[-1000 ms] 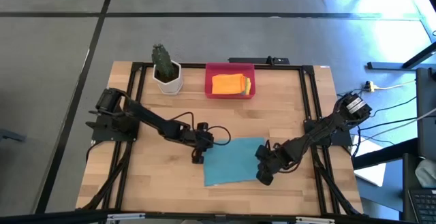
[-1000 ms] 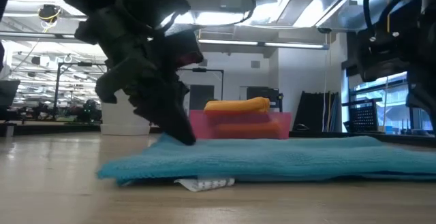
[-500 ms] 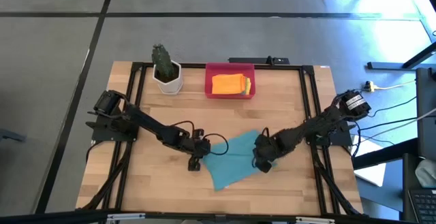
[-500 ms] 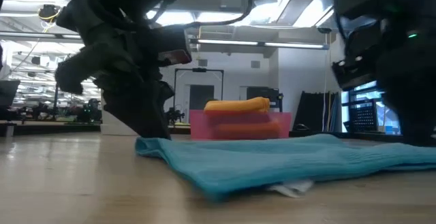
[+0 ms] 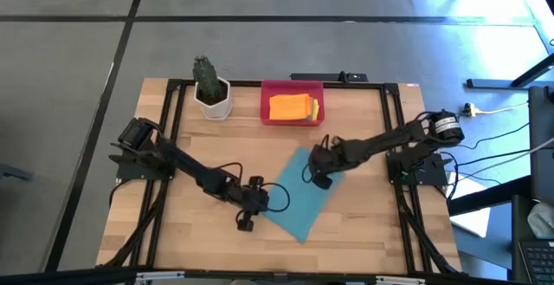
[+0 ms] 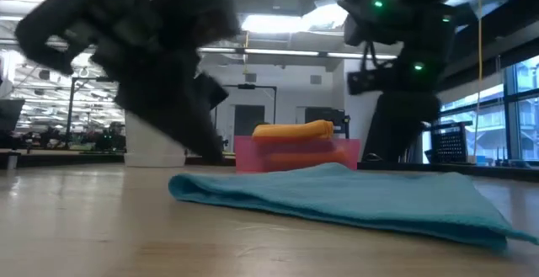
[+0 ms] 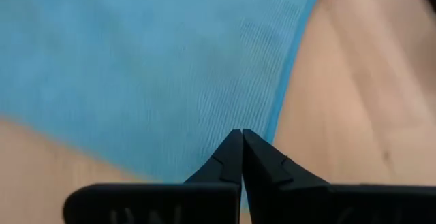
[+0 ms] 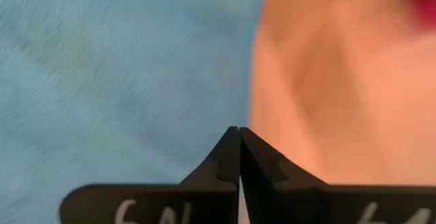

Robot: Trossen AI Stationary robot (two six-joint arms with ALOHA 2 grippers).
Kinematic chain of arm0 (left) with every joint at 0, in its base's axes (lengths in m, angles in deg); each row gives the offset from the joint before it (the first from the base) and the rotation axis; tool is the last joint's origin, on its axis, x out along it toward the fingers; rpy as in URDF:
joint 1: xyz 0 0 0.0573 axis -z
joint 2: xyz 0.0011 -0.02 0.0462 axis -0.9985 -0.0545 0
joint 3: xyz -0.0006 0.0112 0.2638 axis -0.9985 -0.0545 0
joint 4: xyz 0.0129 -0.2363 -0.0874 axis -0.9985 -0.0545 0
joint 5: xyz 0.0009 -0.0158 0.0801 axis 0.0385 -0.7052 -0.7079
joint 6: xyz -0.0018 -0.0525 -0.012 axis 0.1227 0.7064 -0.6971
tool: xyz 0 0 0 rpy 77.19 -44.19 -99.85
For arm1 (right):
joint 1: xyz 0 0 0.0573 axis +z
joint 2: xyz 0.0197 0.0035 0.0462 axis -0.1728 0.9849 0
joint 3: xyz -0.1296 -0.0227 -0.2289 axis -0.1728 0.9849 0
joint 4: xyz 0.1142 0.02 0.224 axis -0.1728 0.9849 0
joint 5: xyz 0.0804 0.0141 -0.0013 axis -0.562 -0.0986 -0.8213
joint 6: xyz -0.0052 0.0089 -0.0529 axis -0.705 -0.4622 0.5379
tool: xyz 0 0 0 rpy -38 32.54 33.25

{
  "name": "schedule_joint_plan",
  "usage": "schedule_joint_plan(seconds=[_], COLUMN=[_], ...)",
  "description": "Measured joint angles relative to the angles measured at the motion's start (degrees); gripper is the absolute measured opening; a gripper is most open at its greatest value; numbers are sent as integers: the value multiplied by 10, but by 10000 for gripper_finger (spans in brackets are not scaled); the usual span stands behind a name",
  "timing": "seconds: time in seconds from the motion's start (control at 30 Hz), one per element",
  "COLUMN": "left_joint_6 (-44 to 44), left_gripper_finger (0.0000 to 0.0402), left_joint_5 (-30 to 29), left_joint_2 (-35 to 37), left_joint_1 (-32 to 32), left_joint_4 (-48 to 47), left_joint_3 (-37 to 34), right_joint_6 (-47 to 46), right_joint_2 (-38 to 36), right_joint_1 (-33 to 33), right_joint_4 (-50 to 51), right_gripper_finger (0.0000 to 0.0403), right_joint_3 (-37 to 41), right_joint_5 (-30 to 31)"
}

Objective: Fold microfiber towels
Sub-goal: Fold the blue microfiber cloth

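Observation:
A teal-blue microfiber towel point(image 5: 301, 197) lies flat and slantwise on the wooden table, one corner toward the near edge; the low view shows the towel point(image 6: 337, 197) too. My left gripper point(image 5: 246, 222) is shut at its left corner, fingers slanting down. My right gripper point(image 5: 318, 180) is shut at its far-right edge, pointing steeply down. Folded orange point(image 5: 287, 106) and yellow point(image 5: 313, 108) towels rest in the red tray point(image 5: 293, 87). My left gripper is shut with its fingertips point(image 7: 231, 149) just above the towel's left corner point(image 7: 204, 135), slanting down from the table's left. The towel lies on the table. My right gripper is shut with its fingertips point(image 8: 230, 146) at the towel's far-right edge point(image 8: 245, 108), coming from above. The cloth there lies flat on the wood.
A potted plant in a white pot point(image 5: 212, 94) stands at the far left beside the red tray point(image 6: 296, 157). Bare wood lies left of the towel and along the near edge point(image 5: 190, 242). A black frame point(image 5: 394, 146) borders the tabletop.
My right gripper has swept toward the far edge and left, turning as it went; my left gripper has gone toward the near edge. Dragged by both, the teal towel has slid and turned about on the table, from lying square to lying slantwise. Both stayed shut.

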Motion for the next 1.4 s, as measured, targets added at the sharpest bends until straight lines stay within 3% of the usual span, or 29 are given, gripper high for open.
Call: schedule_joint_plan(seconds=[0.2, 0.37, 0.5, 0.67, 0.87, 1.17, 1.4], left_joint_6=[-69, -127, -184, -251, -339, -361, -477], left_gripper_finger=[0, 6, 38, 98, 162, 209, 210], left_joint_5=[-3, -5, -17, -116, -219, -249, -250], left_joint_2=[1, 2, 2, 2, 3, -3, -33], left_joint_1=[3, 13, 27, 50, 77, 106, 118], left_joint_4=[-18, -85, -111, -136, -200, -294, -292], left_joint_3=[43, 73, 78, 105, 125, 125, 117], right_joint_6=[71, 70, 57, 52, -2, -21, -18], right_joint_2=[-7, -19, -27, -28, -28, -28, -28], right_joint_1=[-16, 45, 110, 207, 277, 302, 298], right_joint_4=[16, 29, 28, 21, 17, 16, 14], right_gripper_finger=[6, 6, 6, 6, 6, 6, 6], right_joint_3=[-56, -84, -84, -84, -84, -84, -84], right_joint_5=[28, 26, 39, 121, 149, 149, 150])
